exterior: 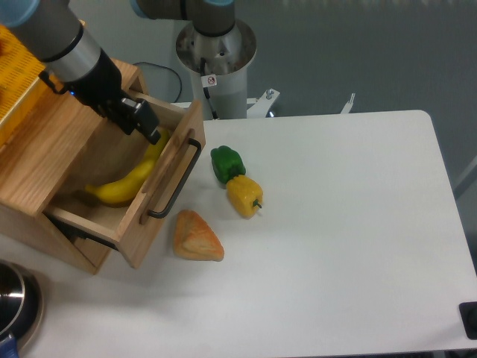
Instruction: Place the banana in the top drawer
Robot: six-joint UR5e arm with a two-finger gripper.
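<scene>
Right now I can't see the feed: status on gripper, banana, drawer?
Gripper above the top drawer, holding nothing; jaw state unclear. Banana lying inside, drawer open. Nothing in the way.

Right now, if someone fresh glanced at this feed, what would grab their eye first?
Probably the banana, lying bright yellow inside the pulled-out top drawer at the left, with the dark hand hanging just above its upper end. Next, the cluster on the white table right of the drawer front: a green pepper touching a yellow pepper, and an orange wedge of bread below them.
</scene>
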